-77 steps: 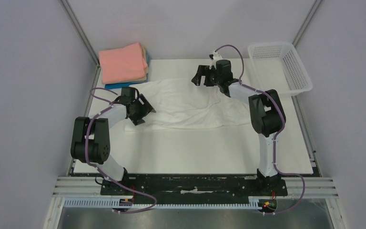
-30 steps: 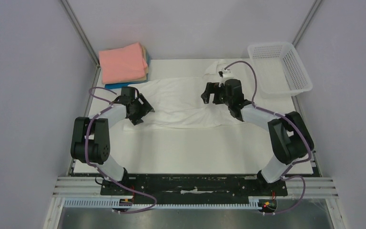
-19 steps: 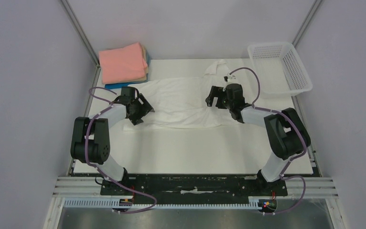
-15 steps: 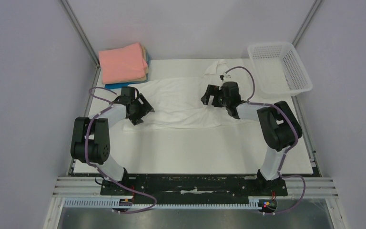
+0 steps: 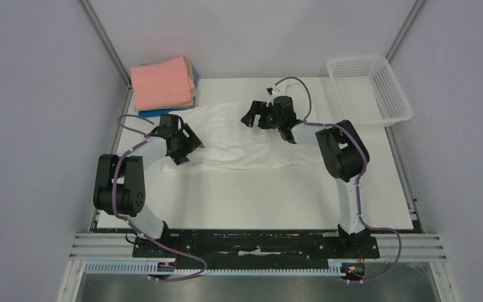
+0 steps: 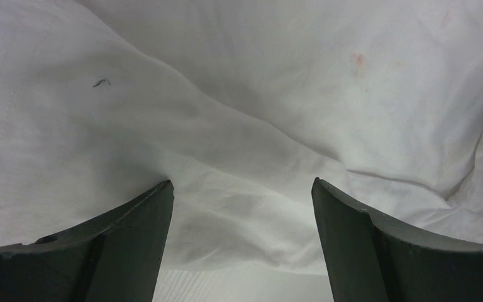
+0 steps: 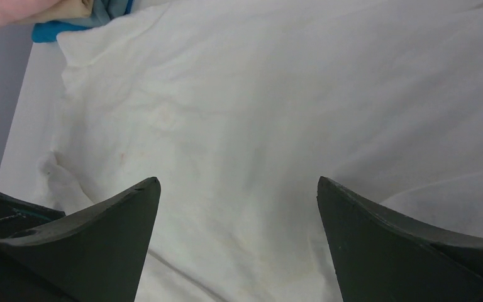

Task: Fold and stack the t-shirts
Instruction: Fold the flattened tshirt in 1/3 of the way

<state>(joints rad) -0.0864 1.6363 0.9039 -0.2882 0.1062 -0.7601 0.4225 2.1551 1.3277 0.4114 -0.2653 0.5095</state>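
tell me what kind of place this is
Likely a robot lab test cell: bare panel walls on metal framing, left arm and right arm bolted to a rail by a white table, folded t-shirts staged.

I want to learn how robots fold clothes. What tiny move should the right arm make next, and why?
Probably lower the right gripper and pinch the white shirt's far edge. Its fingers are wide open with only cloth beneath, gripping nothing, and the shirt lies spread out and wrinkled, not yet folded. The left gripper is open too, at the shirt's left end.
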